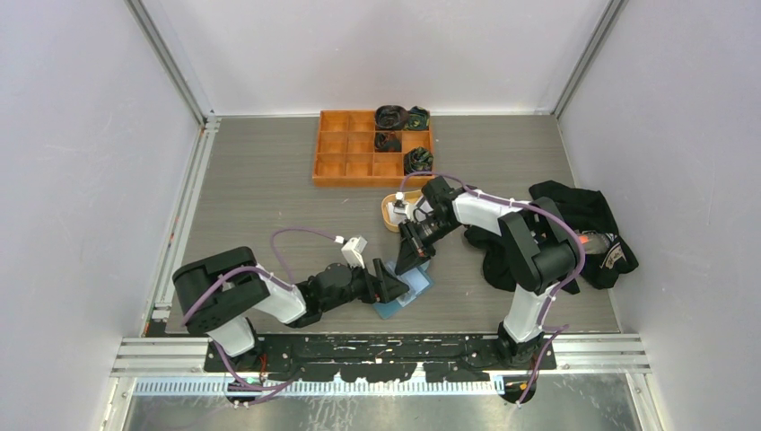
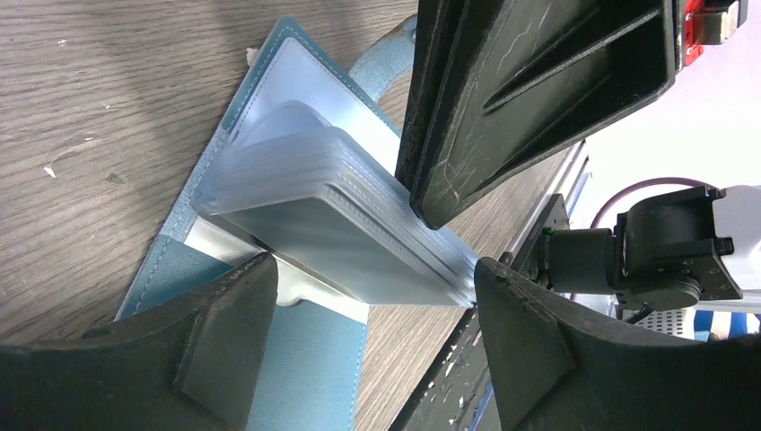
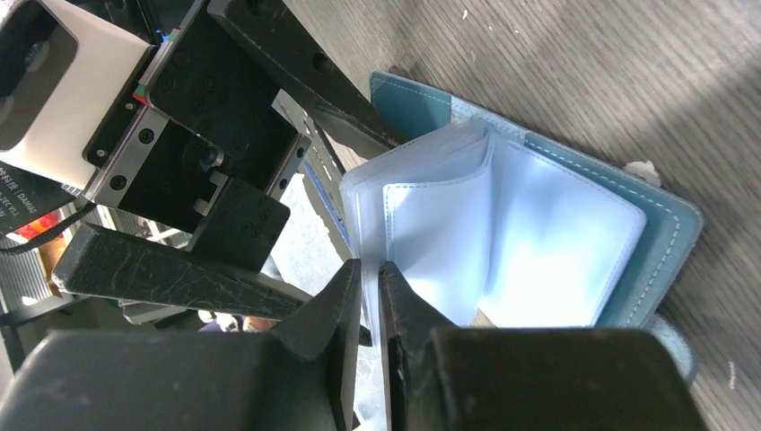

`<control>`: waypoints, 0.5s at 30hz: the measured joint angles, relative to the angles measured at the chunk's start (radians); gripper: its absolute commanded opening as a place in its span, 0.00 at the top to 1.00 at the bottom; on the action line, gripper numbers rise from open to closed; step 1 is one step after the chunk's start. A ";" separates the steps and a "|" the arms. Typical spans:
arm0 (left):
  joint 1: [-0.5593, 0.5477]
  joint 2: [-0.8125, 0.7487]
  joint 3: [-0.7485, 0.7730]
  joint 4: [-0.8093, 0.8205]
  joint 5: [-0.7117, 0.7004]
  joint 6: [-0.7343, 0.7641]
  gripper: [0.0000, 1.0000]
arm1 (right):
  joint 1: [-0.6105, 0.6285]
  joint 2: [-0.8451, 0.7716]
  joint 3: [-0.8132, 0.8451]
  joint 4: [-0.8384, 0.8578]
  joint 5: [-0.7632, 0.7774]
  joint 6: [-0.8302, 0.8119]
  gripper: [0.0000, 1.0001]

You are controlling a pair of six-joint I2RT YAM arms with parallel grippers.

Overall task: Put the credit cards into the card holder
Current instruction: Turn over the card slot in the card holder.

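Observation:
The blue card holder [image 1: 411, 292] lies open on the table, its clear inner sleeves fanned up [image 3: 502, 233]. My right gripper [image 3: 378, 296] is slightly open at the edge of the sleeve stack; it stands over the holder in the top view [image 1: 415, 256]. My left gripper [image 2: 368, 350] is open, its fingers [image 2: 224, 341] on either side of the near end of the sleeve stack [image 2: 359, 233], low over the blue cover [image 2: 305, 368]. The right gripper's black finger [image 2: 529, 99] shows above the stack. No credit card shows clearly in any view.
An oval tan dish [image 1: 389, 215] sits just behind the right gripper, partly hidden by the arm. An orange compartment tray [image 1: 345, 148] with dark bundles stands at the back. A black cloth [image 1: 583, 224] lies at the right. The table's front edge is close to the holder.

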 measured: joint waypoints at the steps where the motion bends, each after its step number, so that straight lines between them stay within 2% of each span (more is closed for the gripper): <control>1: 0.001 0.002 0.000 0.000 0.000 -0.001 0.26 | 0.000 0.001 0.000 0.002 0.000 0.002 0.81; 6: 0.006 0.009 0.000 0.003 0.002 -0.019 0.33 | 0.000 0.005 0.000 0.004 0.004 0.005 0.80; 15: 0.016 0.009 -0.017 0.022 0.018 -0.021 0.33 | -0.006 0.005 0.010 -0.011 0.053 -0.029 0.70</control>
